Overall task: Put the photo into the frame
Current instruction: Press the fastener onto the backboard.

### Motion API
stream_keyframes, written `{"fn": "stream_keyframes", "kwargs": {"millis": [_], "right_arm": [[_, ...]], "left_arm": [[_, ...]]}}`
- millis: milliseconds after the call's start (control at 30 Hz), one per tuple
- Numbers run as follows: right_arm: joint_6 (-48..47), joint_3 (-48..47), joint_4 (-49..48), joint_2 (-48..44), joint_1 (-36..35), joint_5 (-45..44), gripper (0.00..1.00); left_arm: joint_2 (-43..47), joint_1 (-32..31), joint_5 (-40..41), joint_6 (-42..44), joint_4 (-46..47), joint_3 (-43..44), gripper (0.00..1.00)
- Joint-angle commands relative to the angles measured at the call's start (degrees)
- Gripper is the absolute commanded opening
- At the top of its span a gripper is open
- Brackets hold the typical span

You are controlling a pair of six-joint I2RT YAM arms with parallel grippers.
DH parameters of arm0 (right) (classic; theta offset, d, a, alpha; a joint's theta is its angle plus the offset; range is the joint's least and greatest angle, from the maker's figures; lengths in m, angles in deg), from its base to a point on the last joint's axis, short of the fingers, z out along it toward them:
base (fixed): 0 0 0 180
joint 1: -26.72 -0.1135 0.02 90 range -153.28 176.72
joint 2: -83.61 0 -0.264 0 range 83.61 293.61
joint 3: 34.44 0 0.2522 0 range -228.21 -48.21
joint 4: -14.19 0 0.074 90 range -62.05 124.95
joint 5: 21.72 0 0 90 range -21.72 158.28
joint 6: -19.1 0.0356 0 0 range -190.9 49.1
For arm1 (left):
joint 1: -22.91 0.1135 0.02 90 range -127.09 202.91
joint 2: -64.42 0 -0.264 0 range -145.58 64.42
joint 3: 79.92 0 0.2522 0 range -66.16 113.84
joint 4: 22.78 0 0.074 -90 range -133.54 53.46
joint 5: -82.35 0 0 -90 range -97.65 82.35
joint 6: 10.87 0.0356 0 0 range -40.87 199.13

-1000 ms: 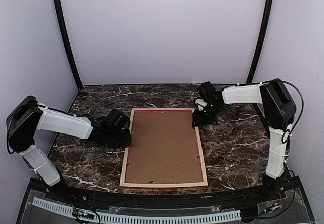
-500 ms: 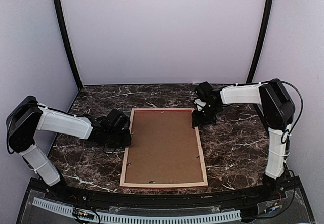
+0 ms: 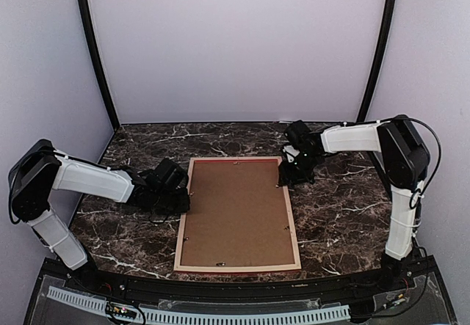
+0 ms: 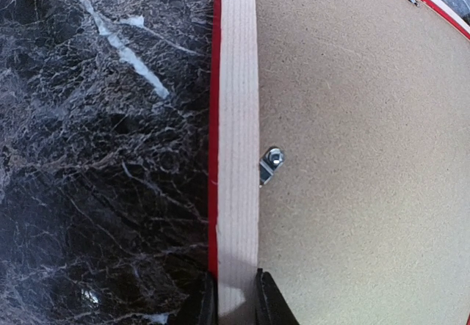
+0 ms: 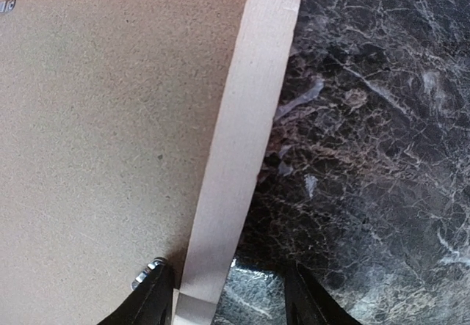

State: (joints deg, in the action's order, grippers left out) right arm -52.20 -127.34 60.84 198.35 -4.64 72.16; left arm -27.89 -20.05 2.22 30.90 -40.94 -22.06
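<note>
Frame (image 4: pixel 239 83) face-down; L jaws pinch its left rail, R jaws spread astride right rail.

Frame (image 4: pixel 236 119) — edge-cropped, both wrist views

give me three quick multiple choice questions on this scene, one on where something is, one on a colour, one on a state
1. Where is the right claw?
A) at the right rail of the frame, near its far corner
B) at the frame's near rail
C) far from the frame

2. What colour is the backing board in the frame?
A) white
B) brown
C) blue

3. How is the left claw?
A) wide open in the air
B) lifting the backing board
C) closed on the frame's left rail

Answers: 1 A, it straddles that rail by the far corner; 2 B, plain brown fills the frame; 3 C, it pinches the rail from both sides.
</note>
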Motion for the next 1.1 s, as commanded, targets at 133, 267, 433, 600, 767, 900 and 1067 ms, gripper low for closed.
{"fn": "stream_keyframes", "kwargs": {"millis": [133, 267, 433, 600, 767, 900, 1067], "right_arm": [[0.6, 2.8, 0.0, -3.1, -0.6, 2.0, 0.53], [0.5, 3.1, -0.7, -2.9, -0.6, 2.8, 0.53], [0.4, 2.9, -1.6, -2.7, -0.9, 4.2, 0.53], [0.1, 1.9, -2.5, -1.7, -1.0, 5.3, 0.53], [-0.3, 0.3, -2.6, 0.3, -1.0, 4.8, 0.53], [-0.5, -1.2, -3.0, 1.8, -1.0, 4.3, 0.53], [-0.3, -2.1, -3.6, 2.7, -0.8, 4.0, 0.53]], "left_arm": [[0.6, 0.0, -1.1, -2.6, -4.4, -1.9, 0.00], [0.6, 0.0, -1.1, -2.6, -4.3, -2.0, 0.00], [0.6, 0.0, -1.4, -2.6, -4.1, -2.1, 0.00], [0.3, -0.1, -1.6, -2.4, -3.9, -2.0, 0.00], [0.4, 0.0, -1.6, -2.4, -4.0, -1.9, 0.00], [0.5, -0.1, -1.7, -2.4, -4.1, -2.0, 0.00], [1.0, -0.1, -1.5, -2.6, -4.1, -2.3, 0.00]]}}
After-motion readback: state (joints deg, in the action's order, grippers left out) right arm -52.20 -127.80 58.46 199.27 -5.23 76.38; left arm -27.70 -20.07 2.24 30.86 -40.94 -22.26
